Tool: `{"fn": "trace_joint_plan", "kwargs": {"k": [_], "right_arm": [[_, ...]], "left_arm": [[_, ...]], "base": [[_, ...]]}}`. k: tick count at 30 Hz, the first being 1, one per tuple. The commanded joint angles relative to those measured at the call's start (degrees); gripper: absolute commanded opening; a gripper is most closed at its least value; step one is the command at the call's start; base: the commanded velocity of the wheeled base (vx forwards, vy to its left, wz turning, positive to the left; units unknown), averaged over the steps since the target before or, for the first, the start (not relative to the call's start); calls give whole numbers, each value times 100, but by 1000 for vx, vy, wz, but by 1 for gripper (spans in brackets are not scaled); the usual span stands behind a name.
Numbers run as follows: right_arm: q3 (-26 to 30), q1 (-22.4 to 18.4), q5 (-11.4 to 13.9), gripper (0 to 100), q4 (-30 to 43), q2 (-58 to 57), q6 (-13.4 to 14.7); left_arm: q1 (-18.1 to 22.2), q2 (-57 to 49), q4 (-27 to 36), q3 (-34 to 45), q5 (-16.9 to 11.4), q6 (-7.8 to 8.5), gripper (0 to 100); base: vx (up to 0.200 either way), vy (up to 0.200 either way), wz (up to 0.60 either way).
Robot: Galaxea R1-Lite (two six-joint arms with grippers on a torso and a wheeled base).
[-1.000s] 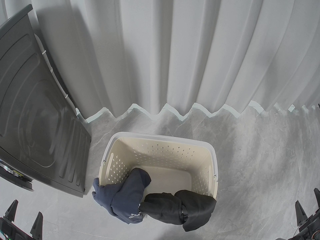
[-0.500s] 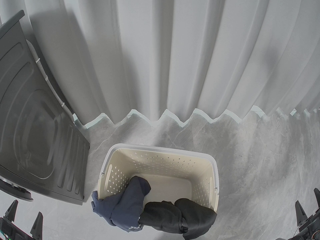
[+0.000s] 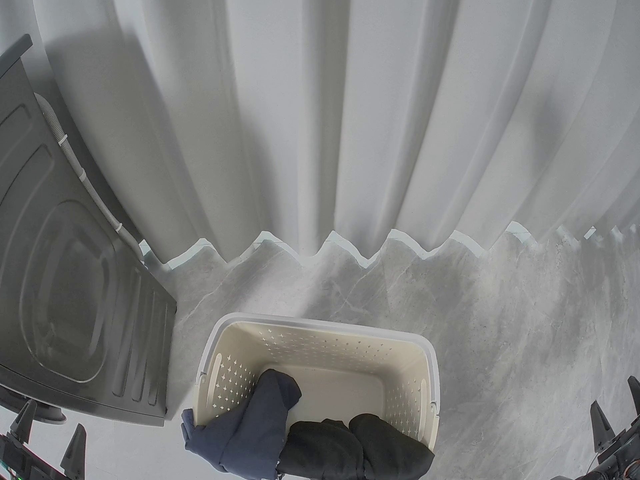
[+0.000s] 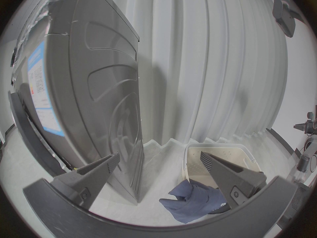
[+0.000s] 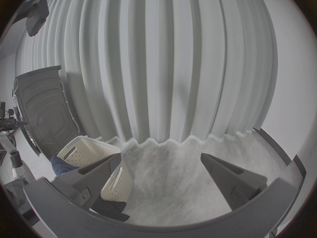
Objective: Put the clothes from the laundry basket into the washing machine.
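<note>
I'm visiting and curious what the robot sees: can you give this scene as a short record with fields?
Basket: cream laundry basket on grey floor
Clothes: navy garment draped over its near-left corner; black garment over near rim
Washer: grey washing machine left of basket
Arms: left gripper and right gripper both open, holding nothing

Bright, diffuse light, the washing machine (image 3: 67, 288) shadowing the curtain (image 3: 373, 101) softly, while both wrist views bow and darken at their rims.
</note>
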Motion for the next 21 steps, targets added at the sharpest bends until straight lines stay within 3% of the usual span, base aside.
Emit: {"fn": "trace_joint_plan", "kwargs": {"k": [1, 8, 17, 21], "right_arm": [[101, 2, 4, 100, -4, -93, -2], [101, 2, 4, 100, -4, -93, -2], [101, 2, 4, 100, -4, -93, -2], [101, 2, 4, 100, -4, -93, -2]], "left_arm": [[1, -84, 0, 84, 4, -1, 100], [1, -84, 0, 84, 4, -10, 100], [1, -84, 0, 84, 4, -1, 100], [1, -84, 0, 84, 4, -1, 100]], "base": [[0, 0, 0], [171, 0, 0], [0, 0, 0], [200, 0, 0]]}}
